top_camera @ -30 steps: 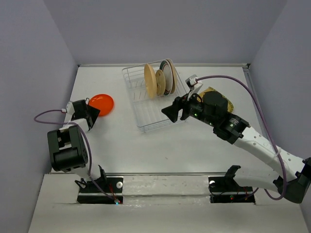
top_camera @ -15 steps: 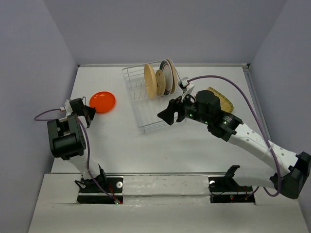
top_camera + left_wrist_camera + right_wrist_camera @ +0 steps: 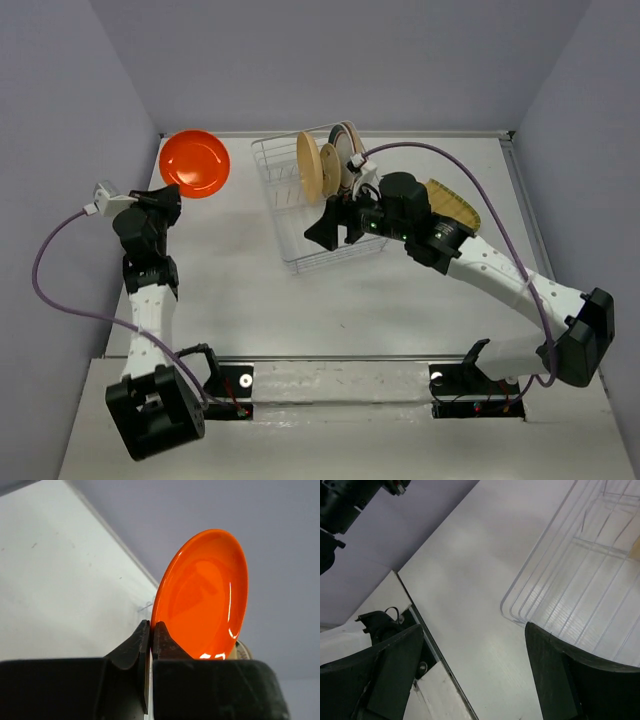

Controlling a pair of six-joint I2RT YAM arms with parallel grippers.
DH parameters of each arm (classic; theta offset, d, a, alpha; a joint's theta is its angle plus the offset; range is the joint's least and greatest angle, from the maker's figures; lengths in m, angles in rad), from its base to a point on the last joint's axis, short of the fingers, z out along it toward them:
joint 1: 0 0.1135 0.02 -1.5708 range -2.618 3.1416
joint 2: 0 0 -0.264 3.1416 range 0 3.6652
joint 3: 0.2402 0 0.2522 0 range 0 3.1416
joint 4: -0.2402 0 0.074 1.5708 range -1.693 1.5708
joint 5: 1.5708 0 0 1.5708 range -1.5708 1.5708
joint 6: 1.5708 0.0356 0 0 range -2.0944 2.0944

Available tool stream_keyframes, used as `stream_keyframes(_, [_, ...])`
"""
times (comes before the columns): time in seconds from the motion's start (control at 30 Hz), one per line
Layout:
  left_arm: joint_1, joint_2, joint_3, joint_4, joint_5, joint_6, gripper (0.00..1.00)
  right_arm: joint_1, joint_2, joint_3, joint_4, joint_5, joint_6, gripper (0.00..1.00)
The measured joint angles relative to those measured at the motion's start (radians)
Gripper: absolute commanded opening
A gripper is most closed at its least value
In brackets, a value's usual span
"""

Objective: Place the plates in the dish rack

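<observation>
Up off the table (image 3: 260,300) has come the orange plate (image 3: 195,163). A second ago it lay flat at about ten o'clock from the table's middle; now it is raised at eleven o'clock, near the far left corner. My right arm has swung left as well, away from the striped plate (image 3: 458,207) and over the rack (image 3: 285,215).

Nearest me, my right gripper (image 3: 330,226) hangs over the near left part of the rack. Its jaws are spread wide with nothing between them. From that wrist I see only bare table and the rack's corner wires in the gap.

At two o'clock the striped plate lies on the table just beyond my right forearm, partly hidden by it.

Farther on, at twelve o'clock, the rack's far half holds plates on edge. A tan plate (image 3: 309,167) stands there with a smaller tan plate (image 3: 330,168) just beside it on the right. A white plate (image 3: 347,148) stands behind those.

Farthest, my left gripper (image 3: 151,630) is clenched on the orange plate's lower rim. The plate is held at a tilt and its glossy face catches the light.
</observation>
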Motion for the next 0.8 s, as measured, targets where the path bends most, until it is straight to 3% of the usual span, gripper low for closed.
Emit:
stream_keyframes(0.13, [-0.025,-0.164,-0.045,0.01,0.084,0.023,0.06,0.0,0.055,0.061,0.005,-0.003,0.005,0.92])
stream_keyframes(0.43, [-0.159,-0.211,-0.135,-0.038,0.447,0.092,0.06,-0.047,0.18,0.178,0.021,-0.054,0.003,0.91])
stream_keyframes(0.6, [-0.229,-0.263,-0.137,-0.031,0.551,0.129,0.06,-0.069,0.226,0.187,0.022,-0.087,0.002,0.86])
stream_keyframes(0.7, [-0.258,-0.292,-0.137,-0.029,0.589,0.15,0.06,-0.068,0.257,0.188,0.023,-0.093,0.003,0.59])
stream_keyframes(0.73, [-0.262,-0.299,-0.137,-0.027,0.597,0.154,0.06,-0.068,0.265,0.188,0.023,-0.1,0.01,0.36])
stream_keyframes(0.77, [-0.265,-0.305,-0.137,-0.026,0.602,0.161,0.14,-0.068,0.27,0.188,0.029,-0.114,0.019,0.07])
stream_keyframes(0.8, [-0.269,-0.307,-0.137,-0.026,0.603,0.167,0.27,-0.068,0.272,0.188,0.041,-0.129,0.031,0.07])
